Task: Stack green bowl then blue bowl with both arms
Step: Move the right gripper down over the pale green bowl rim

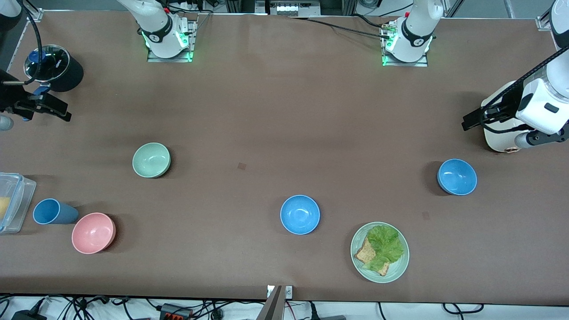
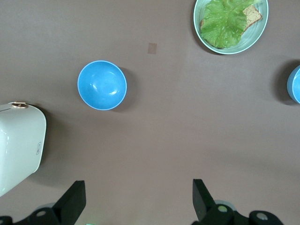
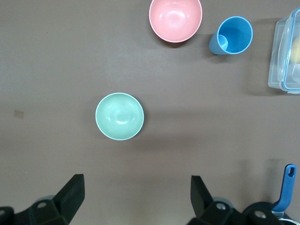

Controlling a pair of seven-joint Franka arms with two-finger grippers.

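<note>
The front view alone takes in the whole brown matte table point(image 1: 266, 111), both arm bases and a black round pot point(image 1: 60, 69) at the right arm's end. The right wrist view adds a blue handle point(image 3: 287, 187) beside that pot.

Green bowl point(image 1: 151, 160) point(image 3: 119, 116): small, round, pale mint, plain matte, upright and empty, toward the right arm's end. From it, at about 7 o'clock in the front view, stand a pink bowl point(image 1: 93, 233), a blue cup point(image 1: 52, 211) and a clear lidded box point(image 1: 12, 202).

Blue bowl point(image 1: 300, 214): bright sky-blue, smooth, near mid-table. A second blue bowl point(image 1: 457, 177) point(image 2: 102, 85) sits at its 2 o'clock; a green plate point(image 1: 400, 266) with lettuce and toast at its 4 o'clock.

Right gripper point(image 3: 136, 201) hangs over bare table with the claw wide and empty; left gripper point(image 2: 139, 201) likewise, beside a white appliance point(image 2: 18, 150).
</note>
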